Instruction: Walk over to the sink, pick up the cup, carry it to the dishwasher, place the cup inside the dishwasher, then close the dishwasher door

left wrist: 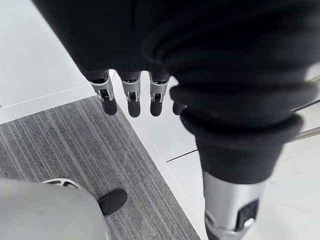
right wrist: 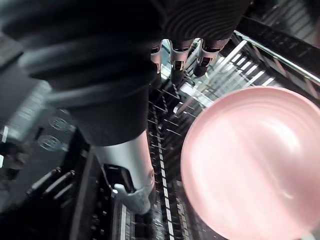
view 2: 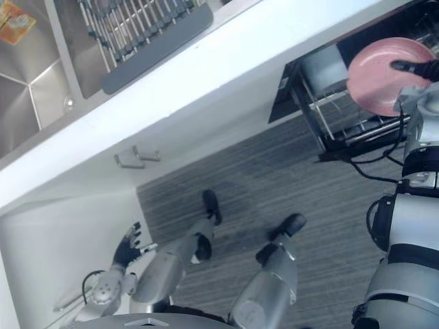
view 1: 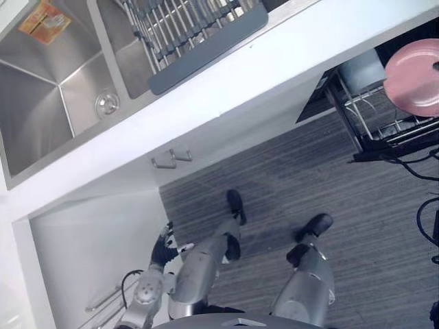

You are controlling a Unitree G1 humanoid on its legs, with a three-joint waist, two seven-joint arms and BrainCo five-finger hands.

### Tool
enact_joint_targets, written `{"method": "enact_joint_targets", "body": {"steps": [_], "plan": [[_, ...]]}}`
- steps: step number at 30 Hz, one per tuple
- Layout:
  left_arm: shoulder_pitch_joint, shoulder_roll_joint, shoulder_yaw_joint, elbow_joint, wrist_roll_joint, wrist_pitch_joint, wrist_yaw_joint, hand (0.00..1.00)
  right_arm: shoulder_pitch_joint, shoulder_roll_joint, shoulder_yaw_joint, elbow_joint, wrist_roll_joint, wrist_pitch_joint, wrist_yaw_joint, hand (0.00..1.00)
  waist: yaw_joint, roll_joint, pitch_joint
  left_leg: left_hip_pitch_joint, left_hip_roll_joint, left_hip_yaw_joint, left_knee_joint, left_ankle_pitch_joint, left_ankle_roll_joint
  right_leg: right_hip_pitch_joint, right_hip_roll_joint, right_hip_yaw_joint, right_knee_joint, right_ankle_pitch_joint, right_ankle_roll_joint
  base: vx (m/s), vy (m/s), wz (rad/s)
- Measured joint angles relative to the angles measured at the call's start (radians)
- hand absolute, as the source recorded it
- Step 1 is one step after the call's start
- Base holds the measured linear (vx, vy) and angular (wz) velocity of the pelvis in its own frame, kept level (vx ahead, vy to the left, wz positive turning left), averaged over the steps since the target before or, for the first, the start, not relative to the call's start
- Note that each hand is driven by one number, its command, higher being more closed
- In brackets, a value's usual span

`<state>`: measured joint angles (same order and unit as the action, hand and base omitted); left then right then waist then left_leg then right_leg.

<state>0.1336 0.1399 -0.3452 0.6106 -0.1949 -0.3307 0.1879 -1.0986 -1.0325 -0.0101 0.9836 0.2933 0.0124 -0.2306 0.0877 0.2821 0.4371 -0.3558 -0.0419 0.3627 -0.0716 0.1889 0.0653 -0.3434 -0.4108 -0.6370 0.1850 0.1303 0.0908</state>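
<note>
Closest to the lens is the dark ribbed cover of the right hand (right wrist: 120, 110). Past it the fingers (right wrist: 176, 59) run out straight in a row over the wire tines (right wrist: 167, 131), and the thumb (right wrist: 136, 192) is held well apart from them. Nothing is curled round or pinched, so the hand looks spread and empty.

Just beside the fingers, on the palm side, lies not the task's item, the pale grey cup beyond the fingertips, but a pink plate (right wrist: 255, 160) (glossy, round, shallow). From the head it sits over the pulled-out dishwasher rack (view 2: 336, 127), face turned upward, with the dark fingertips at its rim on the robot's right. I cannot tell whether they touch it, or whether the plate is seated between the tines.

Being round, the plate has no long axis to line up. What matters is that it lies to the palm side of the right hand, so I judge that hand should draw back along its fingers, not across the plate.

Down low, the left hand (view 2: 127, 245) hangs by the white cabinet front (view 2: 55, 247), fingers straight and loose, holding nothing, well apart from the dishwasher (view 2: 305, 75). Along the white countertop (view 1: 274, 75) to the robot's left lie the sink (view 1: 41, 110) and the dish drainer (view 1: 199, 31).

Placing looks all but done. Shutting the dishwasher should fall to the right hand, which is much the nearer.
</note>
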Motion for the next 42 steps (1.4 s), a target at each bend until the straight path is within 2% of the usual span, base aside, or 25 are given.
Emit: {"method": "enact_joint_targets", "body": {"steps": [4, 8, 9, 11, 12, 15, 17, 18, 19, 20, 21, 25, 28, 32, 35, 36, 38, 41, 42], "plan": [[0.001, 0.0, 0.067, -0.001, 0.0, -0.01, 0.002, 0.0, 0.076, 0.001, -0.141, -0.125, 0.092, -0.069, -0.063, 0.0, -0.025, -0.024, 0.017, 0.039, 0.012, 0.004, 0.0, -0.008, 0.001, 0.047, 0.021, -0.001, -0.027, 0.002, -0.003, 0.06, -0.117, -0.08], [0.006, 0.012, 0.116, 0.0, 0.0, -0.01, 0.003, 0.0, 0.233, 0.012, -0.342, -0.262, 0.227, -0.096, -0.107, 0.0, -0.062, -0.078, 0.055, 0.09, 0.032, 0.02, -0.004, -0.014, -0.004, 0.101, 0.05, 0.002, -0.057, 0.002, -0.003, 0.07, -0.166, -0.14], [0.011, 0.013, 0.121, 0.001, 0.001, -0.01, 0.002, 0.0, 0.27, 0.028, -0.395, -0.273, 0.259, -0.098, -0.109, 1.0, -0.076, -0.094, 0.066, 0.108, 0.036, 0.023, -0.004, -0.015, -0.005, 0.116, 0.055, 0.006, -0.06, 0.002, -0.003, 0.08, -0.154, -0.15], [0.017, 0.014, 0.135, 0.007, 0.002, -0.014, 0.001, 0.0, 0.327, 0.053, -0.452, -0.276, 0.308, -0.096, -0.11, 1.0, -0.092, -0.109, 0.076, 0.128, 0.041, 0.027, -0.005, -0.017, -0.008, 0.135, 0.062, 0.009, -0.064, 0.002, -0.003, 0.07, -0.135, -0.14], [0.022, 0.017, 0.154, 0.022, 0.002, -0.025, 0.003, 0.0, 0.396, 0.093, -0.51, -0.278, 0.393, -0.096, -0.104, 1.0, -0.098, -0.123, 0.073, 0.137, 0.05, 0.036, -0.005, -0.02, -0.012, 0.138, 0.07, 0.017, -0.064, 0.002, -0.003, 0.09, -0.151, -0.19], [0.024, 0.021, 0.177, 0.044, 0.005, -0.028, 0.004, 0.0, 0.504, 0.182, -0.566, -0.279, 0.542, -0.096, -0.062, 1.0, -0.108, -0.139, 0.073, 0.15, 0.062, 0.049, -0.005, -0.021, -0.015, 0.141, 0.081, 0.027, -0.061, -0.003, -0.008, 0.08, -0.154, -0.18], [0.023, 0.022, 0.191, 0.062, 0.006, -0.029, 0.002, 0.0, 0.605, 0.293, -0.574, -0.279, 0.684, -0.089, 0.01, 1.0, -0.125, -0.146, 0.074, 0.155, 0.071, 0.05, -0.006, -0.018, -0.021, 0.143, 0.088, 0.027, -0.054, -0.011, -0.01, 0.06, -0.148, -0.04], [0.023, 0.022, 0.191, 0.068, 0.01, -0.029, 0.002, 0.0, 0.629, 0.322, -0.574, -0.279, 0.721, -0.08, 0.033, 1.0, -0.127, -0.147, 0.074, 0.155, 0.073, 0.051, -0.006, -0.017, -0.023, 0.143, 0.089, 0.027, -0.052, -0.013, -0.01, 0.04, -0.149, -0.05], [0.023, 0.022, 0.19, 0.081, 0.025, -0.029, 0.001, 0.0, 0.681, 0.402, -0.563, -0.279, 0.805, -0.067, 0.08, 1.0, -0.127, -0.148, 0.074, 0.156, 0.08, 0.053, -0.01, -0.02, -0.031, 0.143, 0.094, 0.029, -0.052, -0.021, -0.01, 0.02, -0.12, -0.04], [0.022, 0.022, 0.19, 0.087, 0.026, -0.028, 0.001, 0.0, 0.698, 0.434, -0.55, -0.279, 0.827, -0.061, 0.096, 1.0, -0.126, -0.149, 0.075, 0.156, 0.082, 0.053, -0.012, -0.021, -0.033, 0.142, 0.096, 0.029, -0.052, -0.025, -0.009, -0.01, -0.133, -0.05], [0.015, 0.022, 0.19, 0.103, 0.029, -0.024, 0.001, 0.0, 0.732, 0.51, -0.518, -0.279, 0.869, -0.053, 0.144, 1.0, -0.122, -0.15, 0.074, 0.151, 0.088, 0.056, -0.012, -0.017, -0.036, 0.137, 0.101, 0.029, -0.052, -0.03, -0.006, -0.02, -0.105, -0.03], [0.012, 0.022, 0.19, 0.129, 0.042, -0.012, 0.0, 0.0, 0.747, 0.625, -0.451, -0.28, 0.897, -0.052, 0.21, 1.0, -0.116, -0.149, 0.074, 0.143, 0.093, 0.059, -0.013, -0.013, -0.041, 0.13, 0.104, 0.027, -0.054, -0.029, -0.004, -0.01, -0.076, 0.0], [0.006, 0.022, 0.191, 0.129, 0.042, -0.01, 0.001, 0.0, 0.723, 0.633, -0.423, -0.283, 0.884, -0.055, 0.233, 1.0, -0.091, -0.147, 0.072, 0.114, 0.09, 0.056, -0.013, -0.011, -0.044, 0.105, 0.098, 0.025, -0.055, -0.02, -0.006, 0.01, -0.063, 0.07], [0.002, 0.023, 0.187, 0.129, 0.04, -0.003, 0.002, 0.0, 0.618, 0.62, -0.39, -0.282, 0.844, -0.056, 0.226, 1.0, -0.078, -0.141, 0.069, 0.088, 0.08, 0.045, -0.012, -0.003, -0.051, 0.086, 0.084, 0.013, -0.053, -0.007, -0.014, 0.04, -0.053, 0.12], [-0.003, 0.006, 0.182, 0.126, 0.039, -0.003, 0.001, 0.0, 0.521, 0.562, -0.352, -0.264, 0.797, -0.052, 0.195, 1.0, -0.07, -0.108, 0.056, 0.072, 0.067, 0.017, -0.007, 0.006, -0.04, 0.086, 0.066, -0.013, -0.037, -0.012, -0.009, 0.06, -0.037, 0.29], [-0.008, -0.003, 0.175, 0.125, 0.03, -0.003, 0.001, 0.0, 0.481, 0.518, -0.361, -0.208, 0.779, -0.053, 0.154, 1.0, -0.06, -0.088, 0.056, 0.066, 0.059, 0.002, -0.007, 0.012, -0.033, 0.084, 0.054, -0.026, -0.015, -0.022, -0.003, 0.06, -0.024, 0.39], [-0.008, -0.006, 0.164, 0.125, 0.021, -0.002, 0.0, 0.0, 0.445, 0.473, -0.352, -0.17, 0.742, -0.045, 0.131, 1.0, -0.053, -0.075, 0.054, 0.052, 0.05, -0.01, -0.007, 0.015, -0.034, 0.067, 0.038, -0.035, 0.014, -0.028, 0.0, 0.04, -0.025, 0.25], [-0.009, -0.006, 0.146, 0.124, 0.019, 0.004, -0.009, 0.0, 0.323, 0.401, -0.309, -0.071, 0.651, -0.005, 0.065, 1.0, -0.037, -0.065, 0.046, 0.024, 0.039, -0.025, -0.006, 0.022, -0.034, 0.027, 0.013, -0.038, 0.059, -0.042, -0.003, 0.02, -0.061, 0.15], [-0.009, -0.018, 0.14, 0.117, 0.012, 0.003, -0.019, 0.0, 0.274, 0.357, -0.277, -0.021, 0.614, 0.018, 0.038, 1.0, -0.03, -0.05, 0.036, 0.014, 0.033, -0.041, -0.006, 0.028, -0.032, 0.022, 0.001, -0.05, 0.08, -0.056, -0.003, 0.01, -0.054, 0.3]]}}
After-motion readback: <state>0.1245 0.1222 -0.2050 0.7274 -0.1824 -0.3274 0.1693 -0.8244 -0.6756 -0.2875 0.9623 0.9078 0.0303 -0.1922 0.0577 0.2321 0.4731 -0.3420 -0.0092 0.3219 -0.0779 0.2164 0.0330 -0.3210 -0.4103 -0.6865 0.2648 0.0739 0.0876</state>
